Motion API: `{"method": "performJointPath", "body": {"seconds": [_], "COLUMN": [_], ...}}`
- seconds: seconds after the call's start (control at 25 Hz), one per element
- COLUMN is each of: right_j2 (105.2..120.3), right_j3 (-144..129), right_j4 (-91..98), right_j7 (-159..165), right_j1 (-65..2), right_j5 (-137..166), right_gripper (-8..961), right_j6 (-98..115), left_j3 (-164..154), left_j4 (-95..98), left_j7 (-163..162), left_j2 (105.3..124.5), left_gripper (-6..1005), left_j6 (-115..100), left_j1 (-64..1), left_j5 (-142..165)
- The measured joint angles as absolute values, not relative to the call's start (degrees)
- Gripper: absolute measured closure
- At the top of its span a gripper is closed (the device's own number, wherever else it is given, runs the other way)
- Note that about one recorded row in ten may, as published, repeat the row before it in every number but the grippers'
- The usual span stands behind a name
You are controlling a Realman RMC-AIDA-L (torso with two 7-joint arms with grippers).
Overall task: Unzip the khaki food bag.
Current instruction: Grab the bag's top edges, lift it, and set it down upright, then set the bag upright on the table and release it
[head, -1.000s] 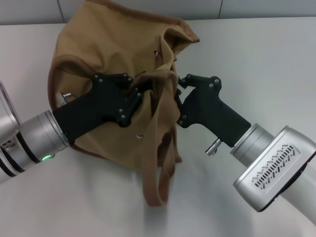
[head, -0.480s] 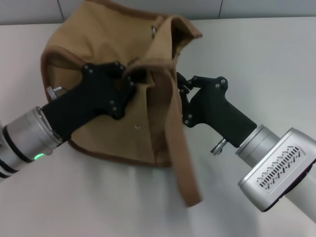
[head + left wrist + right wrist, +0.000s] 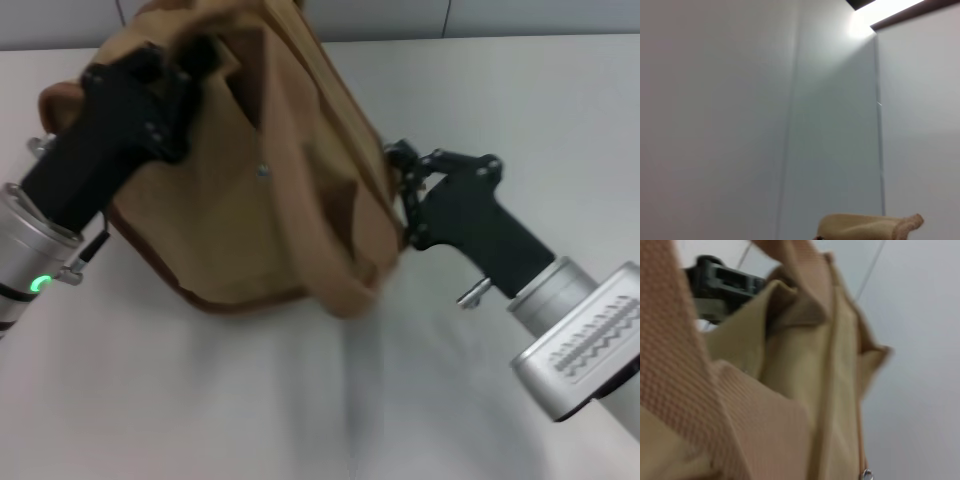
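Note:
The khaki food bag [image 3: 250,200] is tipped up on the white table, its top raised toward the far left. My left gripper [image 3: 185,70] is at the bag's upper left, shut on the fabric of its top edge. A wide strap handle [image 3: 340,270] hangs down the bag's right side. A small metal snap [image 3: 263,171] shows on the front. My right gripper [image 3: 400,190] is against the bag's right edge, its tip hidden by fabric. The right wrist view is filled by the bag [image 3: 805,390], with the left gripper [image 3: 722,280] beyond it. The zipper pull is not visible.
The white table [image 3: 300,400] extends in front of the bag and to its right. A grey wall [image 3: 500,15] runs along the back edge. The left wrist view shows the wall [image 3: 765,100] and a scrap of khaki fabric [image 3: 865,225].
My left gripper has moved up and to the far left, dragging the bag's top with it and tipping the bag. My right gripper has shifted slightly right and nearer.

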State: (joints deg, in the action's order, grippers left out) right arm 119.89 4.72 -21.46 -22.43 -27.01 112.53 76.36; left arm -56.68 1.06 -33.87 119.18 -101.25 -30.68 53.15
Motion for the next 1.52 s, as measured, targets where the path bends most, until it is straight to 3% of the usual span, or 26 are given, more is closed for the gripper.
{"method": "performJointPath", "body": {"seconds": [0.36,1.0,1.44,1.52], "right_j2": [119.88,119.38,119.41,119.45], "right_j3": [10.0,7.8,1.8,1.9], "right_j4": [-16.4,-7.6,-4.7,-4.7], "right_j7": [-9.5,0.3,6.1,6.2], "right_j1": [-25.2,-30.2,-34.3,-34.5], "right_j5": [112.5,113.9,118.3,118.3], "right_gripper": [862,797,366,358], "right_j6": [80.4,76.7,75.2,75.0], "left_j3": [-55.0,-54.4,-54.4,-54.4], "left_j4": [0.5,0.2,0.3,0.3], "left_j7": [-38.3,-38.2,-38.3,-38.3], "left_j2": [119.18,119.17,119.18,119.18], "left_gripper": [939,939,940,940], "left_j6": [-100.5,-98.1,-97.6,-97.6], "left_j1": [-28.1,-26.3,-26.2,-26.2], "left_j5": [49.5,49.5,49.5,49.5]}}
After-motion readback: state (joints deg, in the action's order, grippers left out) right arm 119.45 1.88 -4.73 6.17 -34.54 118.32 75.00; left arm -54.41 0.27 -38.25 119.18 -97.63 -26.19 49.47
